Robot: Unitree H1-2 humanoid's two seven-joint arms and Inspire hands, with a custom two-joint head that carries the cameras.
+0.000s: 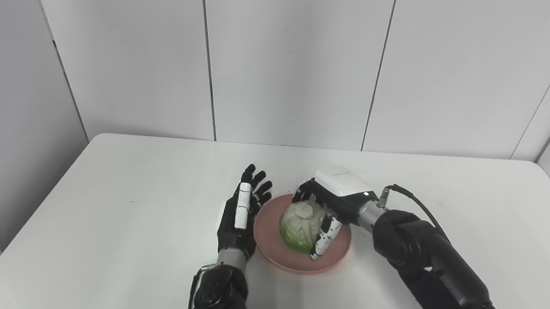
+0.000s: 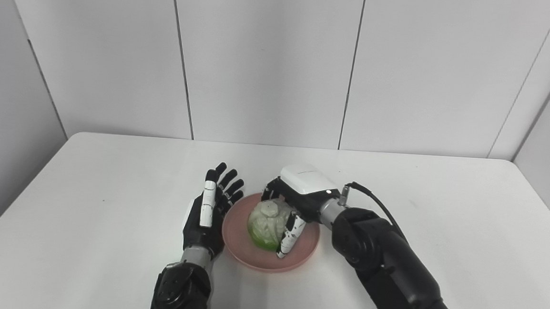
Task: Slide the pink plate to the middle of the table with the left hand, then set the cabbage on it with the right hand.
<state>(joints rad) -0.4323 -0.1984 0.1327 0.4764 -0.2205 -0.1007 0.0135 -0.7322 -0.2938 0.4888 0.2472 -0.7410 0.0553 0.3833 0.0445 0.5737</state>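
Observation:
The pink plate (image 1: 269, 249) lies near the middle of the white table. The pale green cabbage (image 1: 300, 227) rests on the plate. My right hand (image 1: 334, 196) wraps the cabbage from above and the right, its thumb down along the cabbage's near side and its other fingers behind it. My left hand (image 1: 243, 210) is open and empty, fingers straight and pointing away from me, standing just left of the plate's rim. The same scene shows in the right eye view, with the cabbage (image 2: 267, 228) on the plate (image 2: 242, 253).
The white table (image 1: 109, 201) ends at a grey panelled wall behind. My right forearm (image 1: 430, 264) lies over the table's right front part.

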